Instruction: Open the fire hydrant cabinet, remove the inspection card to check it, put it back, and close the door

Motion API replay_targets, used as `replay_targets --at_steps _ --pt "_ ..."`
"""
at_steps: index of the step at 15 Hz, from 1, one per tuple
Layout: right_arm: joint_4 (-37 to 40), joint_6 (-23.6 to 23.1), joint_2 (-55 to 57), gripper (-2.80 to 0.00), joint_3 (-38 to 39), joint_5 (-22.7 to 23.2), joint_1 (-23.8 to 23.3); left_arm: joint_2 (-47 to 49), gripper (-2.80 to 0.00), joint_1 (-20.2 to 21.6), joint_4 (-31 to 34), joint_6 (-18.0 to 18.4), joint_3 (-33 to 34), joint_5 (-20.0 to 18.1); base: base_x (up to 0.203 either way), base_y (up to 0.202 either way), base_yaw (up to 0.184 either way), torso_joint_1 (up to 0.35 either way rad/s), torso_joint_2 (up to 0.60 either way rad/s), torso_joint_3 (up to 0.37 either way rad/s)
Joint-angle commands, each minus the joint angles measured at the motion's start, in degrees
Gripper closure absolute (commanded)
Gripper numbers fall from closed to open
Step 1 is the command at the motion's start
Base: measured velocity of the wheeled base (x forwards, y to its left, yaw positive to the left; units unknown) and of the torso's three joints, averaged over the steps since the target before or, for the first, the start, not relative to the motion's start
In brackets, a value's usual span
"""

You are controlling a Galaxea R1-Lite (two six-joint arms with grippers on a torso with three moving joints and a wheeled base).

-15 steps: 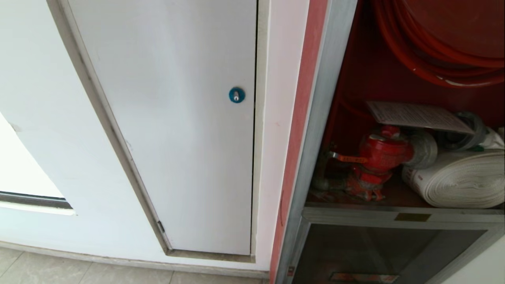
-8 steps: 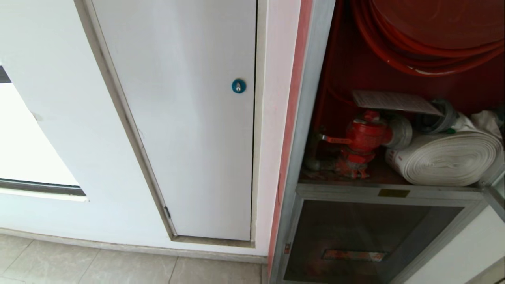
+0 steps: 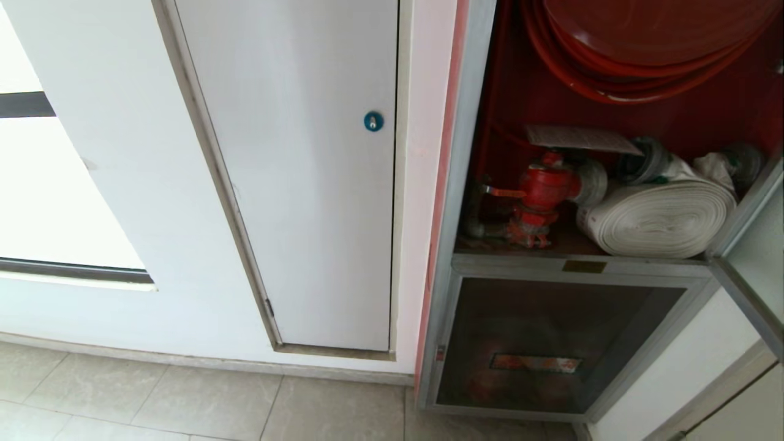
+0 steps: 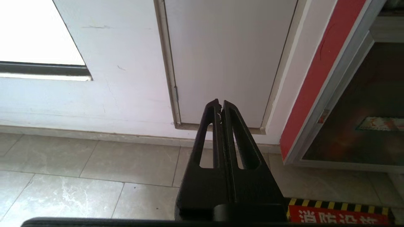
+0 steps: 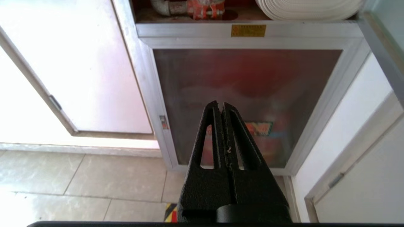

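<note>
Camera backed off; flat printed inspection card (image 3: 582,139) tops hydrant valve (image 3: 542,187); both pincers clenched, empty.

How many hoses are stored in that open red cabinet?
2. A red hose is coiled on a reel near the top of the fire hydrant cabinet. A rolled white fire hose lies on the shelf, beside the red hydrant valve. More may be out of view.

Left gripper (image 4: 221,105), right gripper (image 5: 220,106): jaws closed.

Fire hydrant cabinet (image 3: 456,184) stands open; inspection card (image 3: 582,139) lies atop valve.
</note>
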Motion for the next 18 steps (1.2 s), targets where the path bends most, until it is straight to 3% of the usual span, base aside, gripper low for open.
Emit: replay_targets --at_steps 1,10,18 --pt "0.0 0.1 0.1 0.00 0.0 0.0 0.0 0.0 0.00 0.0 0.0 0.0 0.0 0.0 -0.196 0.000 0.001 -0.001 0.01 0.002" --pt "0.0 0.0 0.1 0.00 0.0 0.0 0.0 0.0 0.00 0.0 0.0 0.0 0.0 0.0 -0.192 0.000 0.002 0.001 0.00 0.003" --pt "0.0 0.0 0.1 0.00 0.0 -0.1 0.0 0.0 0.00 0.0 0.0 0.0 0.0 0.0 -0.013 0.000 0.000 -0.001 0.00 0.000"
